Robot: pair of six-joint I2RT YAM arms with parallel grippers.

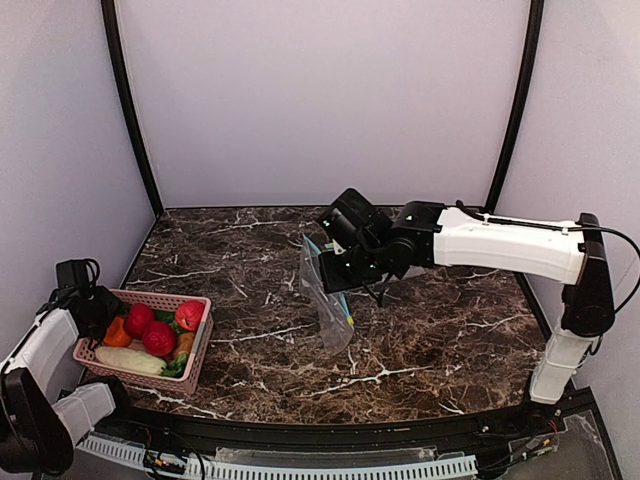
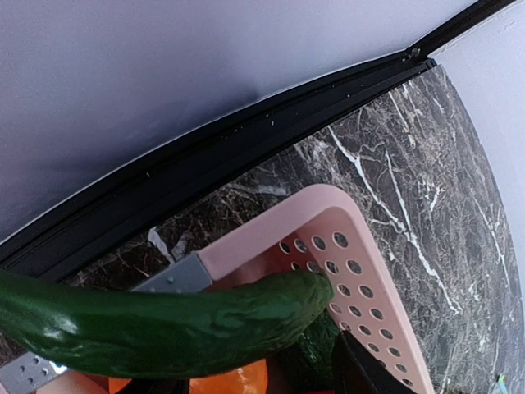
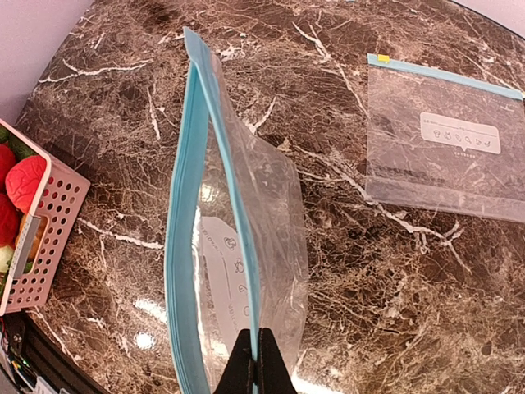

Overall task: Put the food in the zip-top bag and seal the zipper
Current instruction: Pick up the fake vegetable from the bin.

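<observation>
While your right arm reaches over the middle of the tabletop (image 1: 440, 330), you have this before you:
Right tool (image 3: 254, 365): closed tight on the teal edge of the zip-top bag (image 3: 271, 222), holding it up off the stone.
Zipper (image 3: 176, 246): its two teal lips stand apart, so the mouth gapes.
Bag writing: the white label (image 3: 221, 271) shows through the plastic, with print too small for you to read.
Second bag (image 3: 443, 164): lies flat at 2 o'clock of the held one in the right wrist view; the marks on its white panel (image 3: 459, 133) are unreadable.
Food (image 1: 158, 338): sits in the pink basket (image 1: 200, 340), at 8 o'clock of the tabletop from above.
Left tool (image 1: 100, 310): at the basket's 9 o'clock rim.
Green piece (image 2: 164, 324): lies across your left wrist view, over the grey piece of the basket's rim; you cannot tell whether the tool grips it.
</observation>
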